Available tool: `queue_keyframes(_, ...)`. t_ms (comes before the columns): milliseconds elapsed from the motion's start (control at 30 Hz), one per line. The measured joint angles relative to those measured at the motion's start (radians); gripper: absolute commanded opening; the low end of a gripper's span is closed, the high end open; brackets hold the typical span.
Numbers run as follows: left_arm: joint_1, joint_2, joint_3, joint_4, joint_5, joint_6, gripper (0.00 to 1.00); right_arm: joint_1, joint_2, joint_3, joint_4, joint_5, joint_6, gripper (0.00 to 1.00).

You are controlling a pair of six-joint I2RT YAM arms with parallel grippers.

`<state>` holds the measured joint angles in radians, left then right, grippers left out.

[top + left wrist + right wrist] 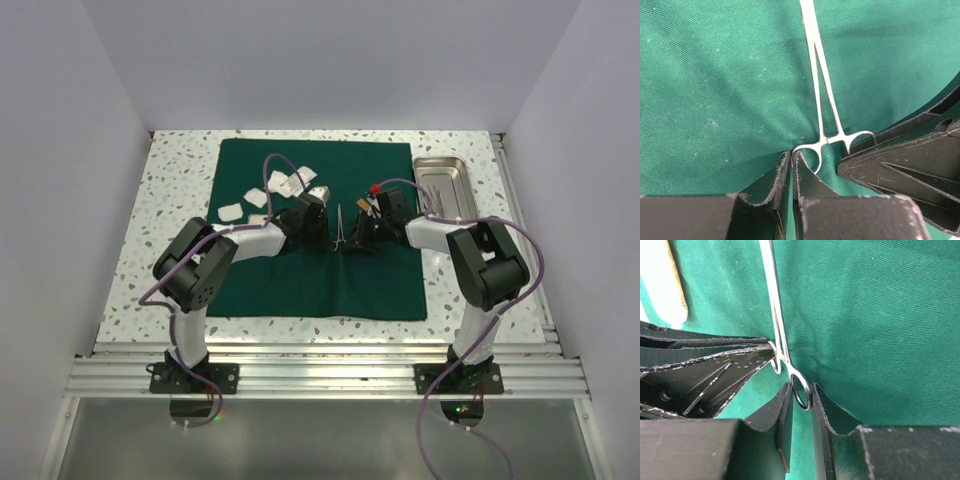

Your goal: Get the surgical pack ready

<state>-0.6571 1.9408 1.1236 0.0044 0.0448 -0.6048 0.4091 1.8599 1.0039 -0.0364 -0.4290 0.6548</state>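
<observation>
— Surgical pack first: what's laid out, seen from above?

— One dark green drape [300,280] spread flat on the speckled surface [175,190]. One steel tray [447,172] is just beside the drape's far right corner, and one pair of forceps [342,228] lies mid-drape. White gauze pads [231,211] sit on the drape's far left part. I count five, though some overlap.

— And the arms?

— Two. The left arm [200,265] and the right arm [485,262] each have the elbow raised and the forearm turned inward. They're nose to nose over the forceps.

— The left wrist view?

— The forceps lie on the cloth, rings nearest. There the left jaws are pressed to a slit between the fingers [772,185]. One ring's rim is caught at their tips. The other arm's black fingers show at the right, by the second ring.

— The right wrist view?

— Here the right jaws stand narrow, their fingers [835,420] on either side of one ring. It fills the gap and seems to touch both. One white pad shows in the top left corner.
</observation>
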Motion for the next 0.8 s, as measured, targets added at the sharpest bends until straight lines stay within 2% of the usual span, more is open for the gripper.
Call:
queue_keyframes(200,-0.005,-0.008,0.000,-0.010,-0.031,0.005,0.14,-0.001,0.001,0.027,-0.023,-0.005,-0.008,0.00)
queue_keyframes(300,-0.012,-0.023,0.000,-0.042,-0.060,0.023,0.22,-0.001,0.001,0.039,-0.024,-0.008,-0.008,0.00)
queue_keyframes(333,-0.013,-0.028,0.000,-0.055,-0.066,0.026,0.28,-0.002,0.001,0.043,-0.024,-0.008,-0.008,0.00)
queue_keyframes(433,-0.011,-0.055,-0.007,-0.102,-0.088,0.046,0.38,-0.015,-0.001,0.051,-0.026,-0.026,-0.009,0.00)
queue_keyframes(633,0.010,-0.123,-0.026,-0.202,-0.124,0.068,0.41,-0.049,-0.004,0.063,-0.043,-0.026,-0.012,0.00)
queue_keyframes(800,0.017,-0.202,-0.042,-0.224,-0.140,0.075,0.42,-0.083,-0.009,0.063,-0.046,-0.029,-0.016,0.00)
